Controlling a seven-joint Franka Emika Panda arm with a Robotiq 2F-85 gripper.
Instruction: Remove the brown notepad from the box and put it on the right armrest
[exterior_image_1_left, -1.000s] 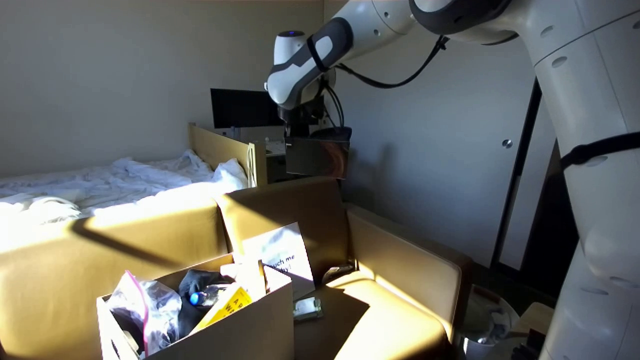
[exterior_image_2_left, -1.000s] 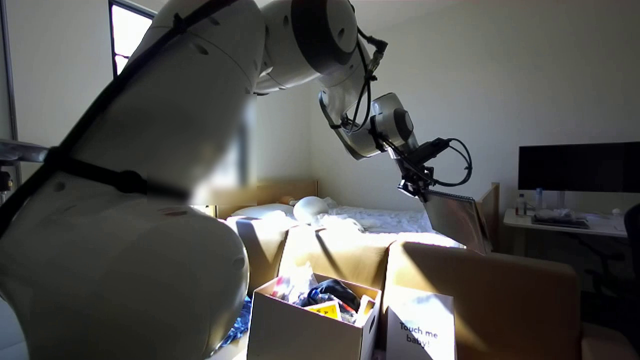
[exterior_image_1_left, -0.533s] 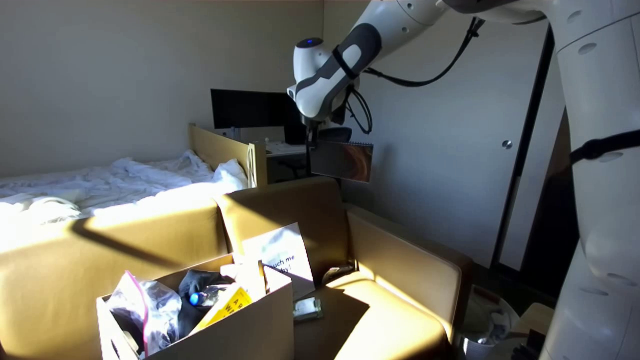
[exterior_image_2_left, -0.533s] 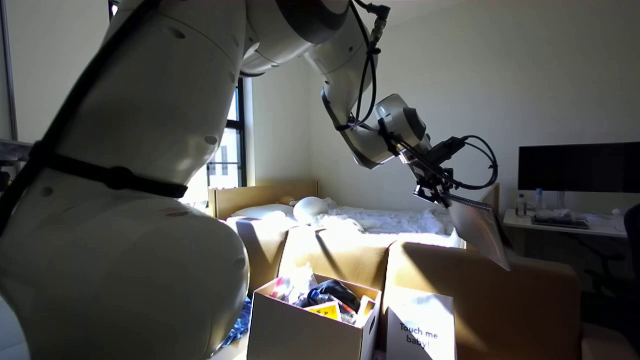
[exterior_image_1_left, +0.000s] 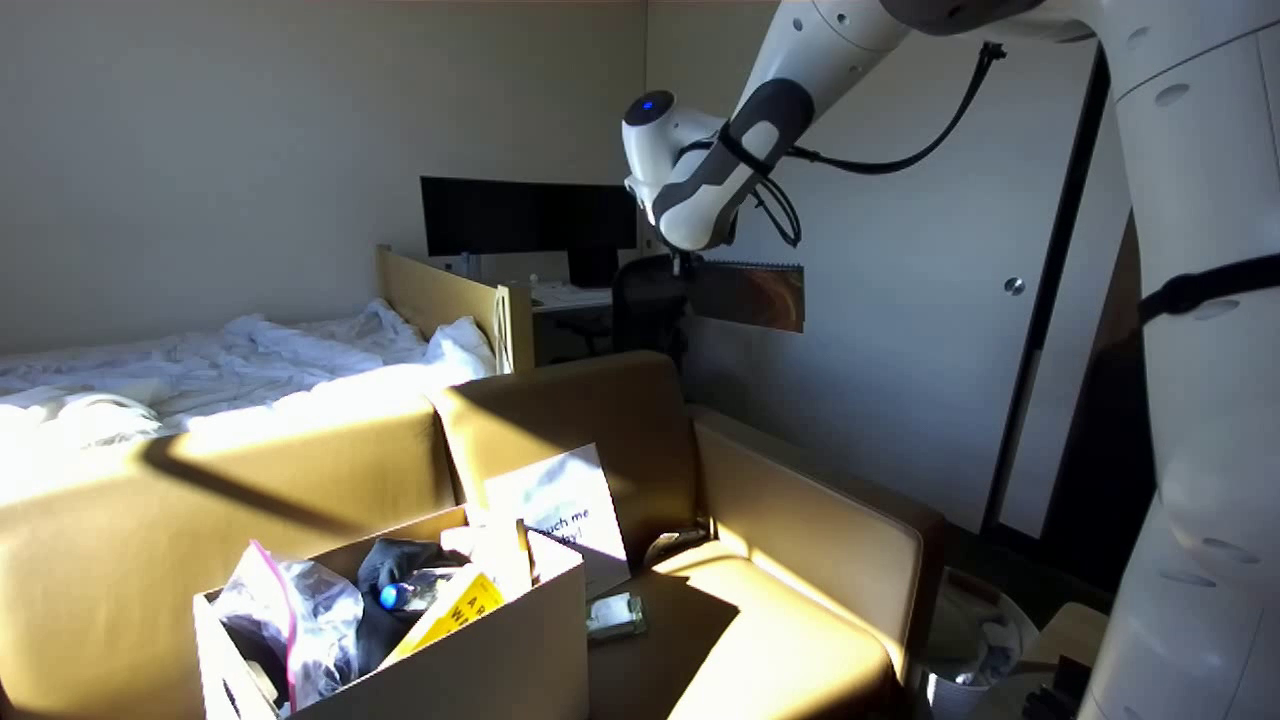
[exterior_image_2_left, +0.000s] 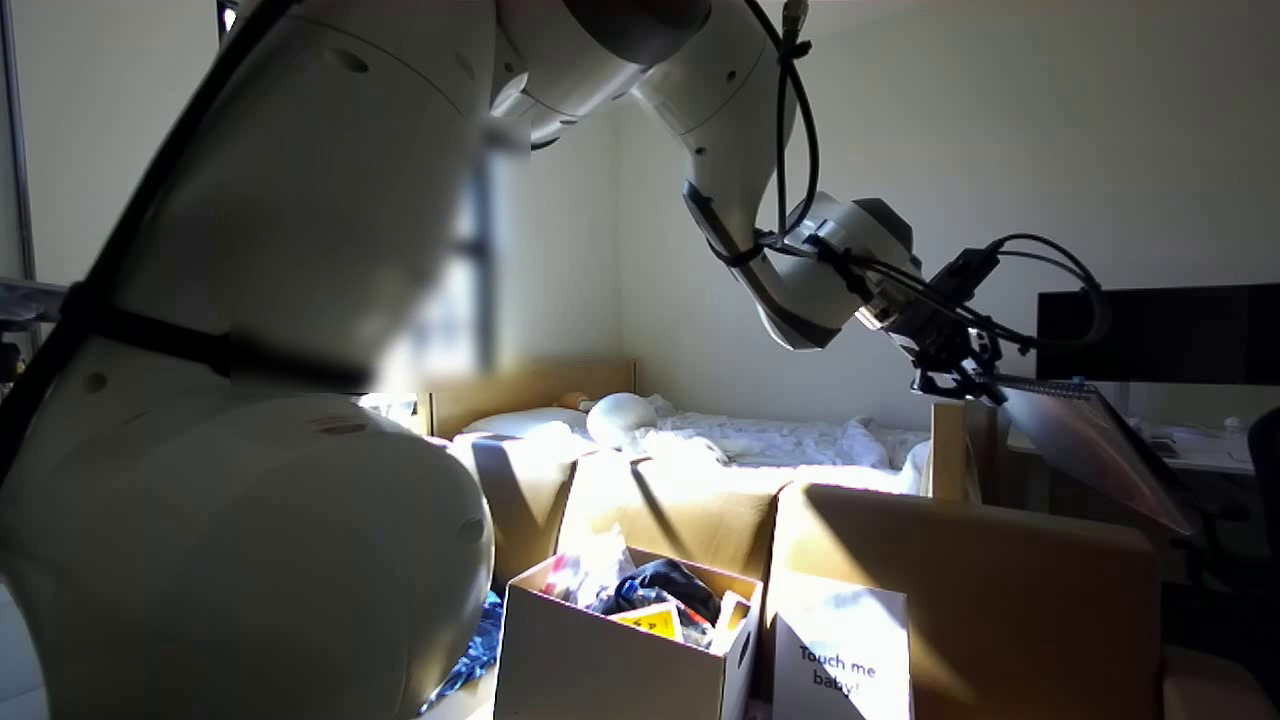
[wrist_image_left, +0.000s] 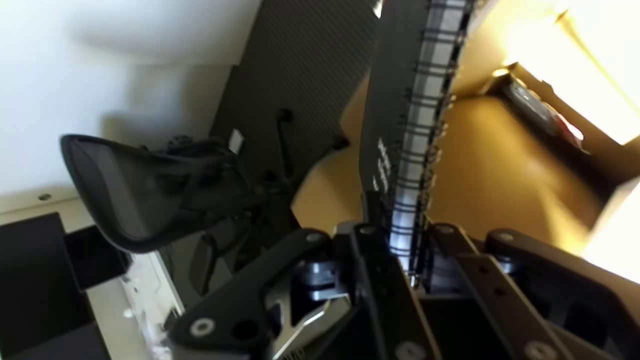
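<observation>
Pale walls (exterior_image_1_left: 250, 150) rise behind a sun-streaked tan couch (exterior_image_1_left: 640, 420), with a bed (exterior_image_1_left: 230, 350) and desk chair (exterior_image_1_left: 645, 300) beyond its backrest and the packed box (exterior_image_1_left: 500, 650) beside a lettered white board (exterior_image_1_left: 560, 490), while the jaws, pinched on the brown notepad (exterior_image_1_left: 748, 294) at its spiral edge, hold it tilted in the air, apart from the right armrest (exterior_image_1_left: 820, 520).

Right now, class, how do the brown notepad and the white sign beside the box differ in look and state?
The brown notepad looks dark, the white sign pale with black lettering. The notepad is gripped in the pincer, up in the air; the sign stands before the couch's backrest. A wire coil binds one edge of the notepad; none shows on the sign. Both have flat faces and straight edges.
</observation>
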